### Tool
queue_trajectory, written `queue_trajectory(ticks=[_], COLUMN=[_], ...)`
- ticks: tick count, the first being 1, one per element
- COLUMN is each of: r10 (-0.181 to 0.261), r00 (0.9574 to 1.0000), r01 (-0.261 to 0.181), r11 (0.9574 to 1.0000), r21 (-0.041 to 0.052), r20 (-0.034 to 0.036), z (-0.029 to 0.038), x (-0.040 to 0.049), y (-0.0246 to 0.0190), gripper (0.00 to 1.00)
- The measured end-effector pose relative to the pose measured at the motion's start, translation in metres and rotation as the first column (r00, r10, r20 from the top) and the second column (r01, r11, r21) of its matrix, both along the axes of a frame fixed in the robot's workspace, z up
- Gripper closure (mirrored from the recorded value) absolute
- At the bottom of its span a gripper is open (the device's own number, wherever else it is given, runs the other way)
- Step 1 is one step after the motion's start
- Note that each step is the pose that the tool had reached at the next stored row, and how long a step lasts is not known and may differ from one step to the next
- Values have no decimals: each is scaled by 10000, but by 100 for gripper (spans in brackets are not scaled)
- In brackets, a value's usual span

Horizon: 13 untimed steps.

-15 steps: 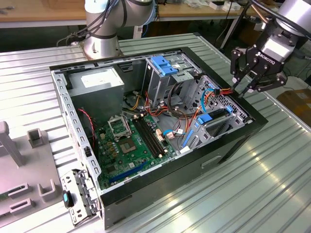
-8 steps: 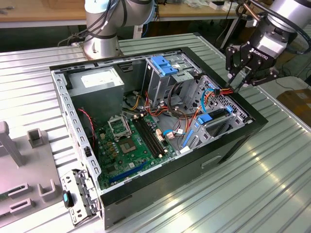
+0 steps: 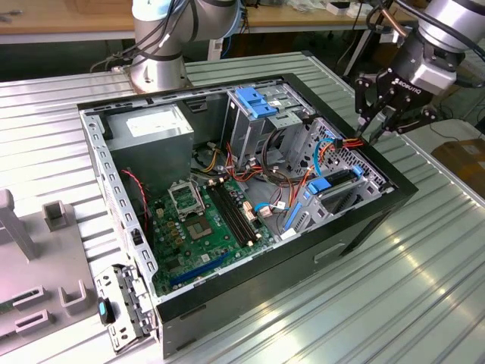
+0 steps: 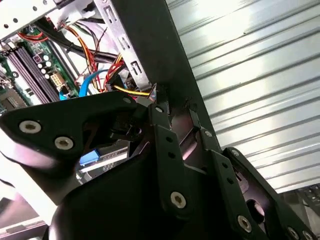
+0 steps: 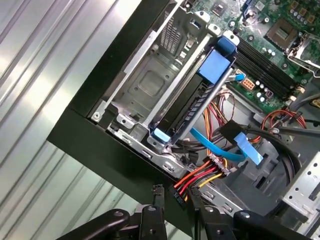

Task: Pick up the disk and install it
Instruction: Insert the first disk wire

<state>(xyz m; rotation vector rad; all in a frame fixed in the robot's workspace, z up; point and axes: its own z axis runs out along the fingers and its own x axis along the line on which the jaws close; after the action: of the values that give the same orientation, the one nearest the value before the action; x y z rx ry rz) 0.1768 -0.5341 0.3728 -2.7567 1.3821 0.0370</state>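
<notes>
The disk [image 3: 333, 186] sits edge-up in the metal drive bay [image 5: 145, 85] at the corner of the open computer case, on the exterior view's right. Its dark body [image 5: 192, 106] lies between bright blue carrier parts, with a blue tab at one end. My gripper [image 3: 377, 135] hangs just outside and above that corner, over the case's black wall. Its fingers [image 5: 158, 196] stand a little apart with nothing gripped between them. A black plug on a bundle of red, orange and yellow wires [image 5: 200, 175] lies right at the fingertips. The gripper [image 4: 175, 102] points down at the case edge.
The case [image 3: 356, 227] lies open on a ribbed metal table [image 3: 424, 288]. Inside are the green motherboard [image 3: 208, 220], a tall grey cage with a blue latch [image 3: 254, 102] and thin blue cables [image 3: 327, 148]. The arm's base [image 3: 155, 45] stands behind the case. Grey fixtures [image 3: 38, 258] sit at the exterior view's left.
</notes>
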Motion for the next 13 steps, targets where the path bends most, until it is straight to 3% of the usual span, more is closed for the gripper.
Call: queue_trajectory(ticks=[2,6,7,9,12,13], r10=[580,1790,2121,2494,3269,3324], r00=[9983,9838,9772,9684,9451,9431], r01=[-580,-1790,-2121,-2494,-3269,-3323], r11=[9983,9838,9772,9684,9450,9431], r21=[-2,-31,-38,-43,-60,-84], r20=[19,15,14,13,10,70], z=[0,0,0,0,-3,-9], x=[-2,-1,-1,-1,-2,-19], y=[1,1,0,1,1,0], gripper=[67,67,67,67,67,67])
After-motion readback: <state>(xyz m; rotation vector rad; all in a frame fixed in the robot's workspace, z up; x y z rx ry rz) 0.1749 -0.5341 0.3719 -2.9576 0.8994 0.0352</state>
